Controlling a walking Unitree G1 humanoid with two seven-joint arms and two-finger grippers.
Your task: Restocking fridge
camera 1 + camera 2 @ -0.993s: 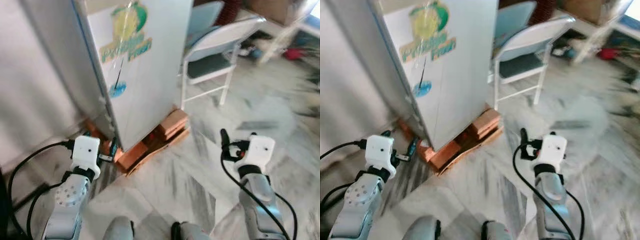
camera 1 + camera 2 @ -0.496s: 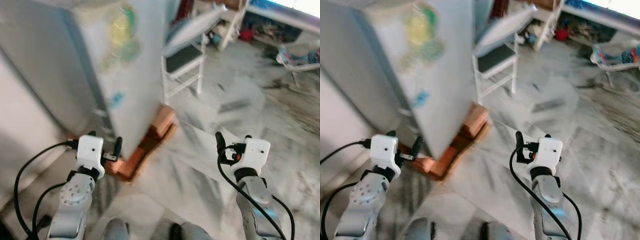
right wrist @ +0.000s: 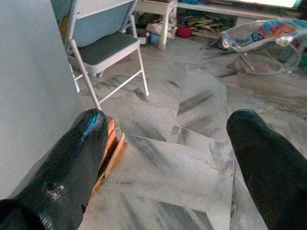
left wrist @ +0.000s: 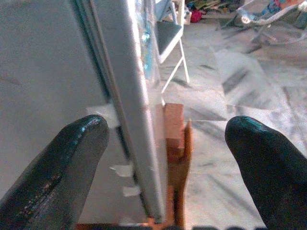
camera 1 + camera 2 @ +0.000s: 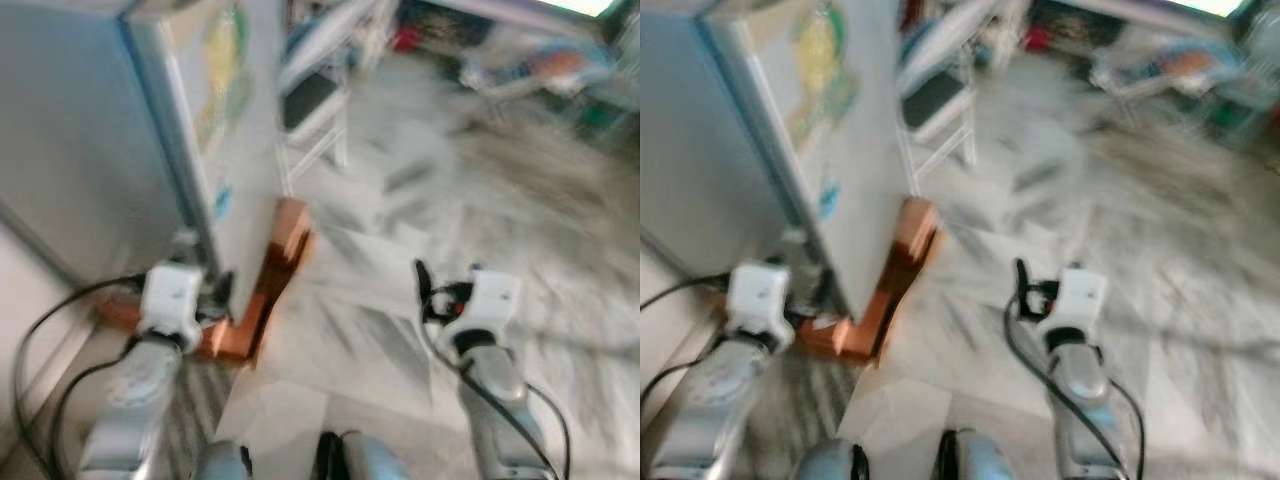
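- Grey-veined marble floor (image 5: 400, 240) runs across the room, and both head views are blurred.
- At the robot's left stands the fridge (image 5: 830, 150), a tall pale grey cabinet with its door closed, so nothing of its inside can be seen.
- A yellow and green sticker (image 5: 820, 60) sits on the fridge's front face, with a small blue mark lower down.
- The fridge rests on reddish bricks (image 5: 280, 250) and wooden boards that stick out from under its base onto the floor.
- Just beyond the fridge is a white folding chair (image 3: 103, 50) with a dark seat and a light blue back.
- Farther off, a baby bouncer (image 3: 259, 40) with a colourful patterned seat stands on the floor, well apart from the fridge.
- Along the far wall is a low white shelf (image 3: 158, 14) with small cluttered items under it, too blurred to name.
- The left end effector (image 4: 168, 158) is held low, near the fridge's bottom corner, its two black fingers spread wide with nothing between them; the fridge's edge and the bricks show through the gap.
- The right end effector (image 3: 168, 158) is held out over bare floor to the right of the fridge, fingers likewise spread apart and holding nothing.
- Black cables loop from both wrists down along the silver arms.
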